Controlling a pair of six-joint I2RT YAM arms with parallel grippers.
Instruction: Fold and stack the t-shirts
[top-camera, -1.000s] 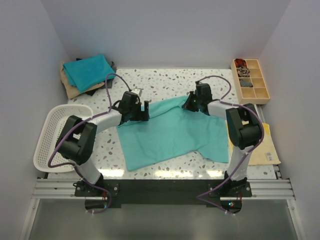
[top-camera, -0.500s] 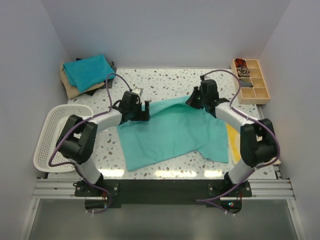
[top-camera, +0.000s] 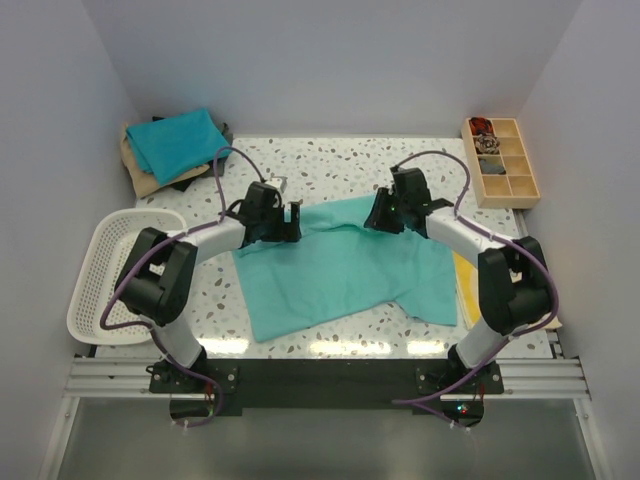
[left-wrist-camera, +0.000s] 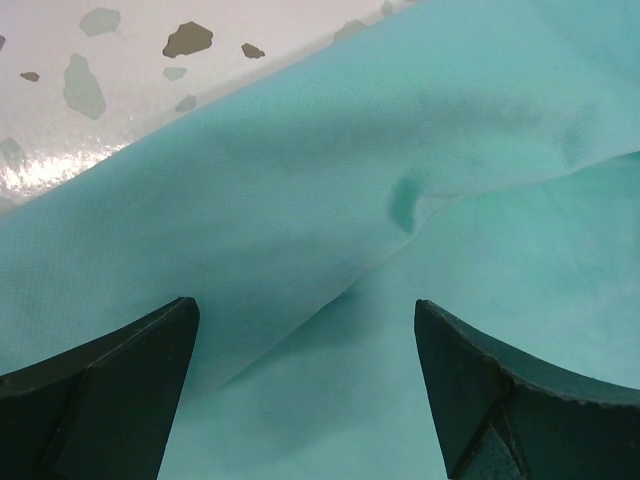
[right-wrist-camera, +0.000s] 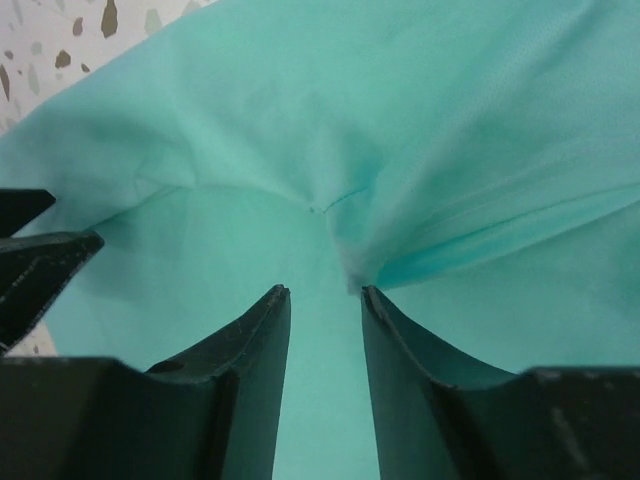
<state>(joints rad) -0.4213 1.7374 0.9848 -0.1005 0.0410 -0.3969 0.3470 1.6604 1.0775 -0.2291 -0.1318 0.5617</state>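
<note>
A light sea-green t-shirt (top-camera: 340, 270) lies spread on the speckled table, its top edge rumpled. My left gripper (top-camera: 292, 215) hovers at the shirt's upper left corner. Its jaws are wide open over the cloth (left-wrist-camera: 300, 180), with nothing between them (left-wrist-camera: 305, 310). My right gripper (top-camera: 378, 212) is at the shirt's upper right edge. Its jaws (right-wrist-camera: 325, 292) stand a narrow gap apart, and a bunched fold of the shirt (right-wrist-camera: 420, 250) lies just off the right fingertip (right-wrist-camera: 372, 300). At the back left corner, a folded teal-blue shirt (top-camera: 178, 143) tops tan (top-camera: 140, 172) and dark ones.
A white mesh basket (top-camera: 115, 275) stands at the left edge beside the left arm. A wooden compartment tray (top-camera: 500, 160) sits at the back right. Flat yellow (top-camera: 466, 285) and tan sheets (top-camera: 535, 300) lie under the right arm's elbow.
The right arm swung its elbow out to the right and lifted the shirt's upper right part. Its jaws have parted, letting the cloth go. The left arm has not moved.
</note>
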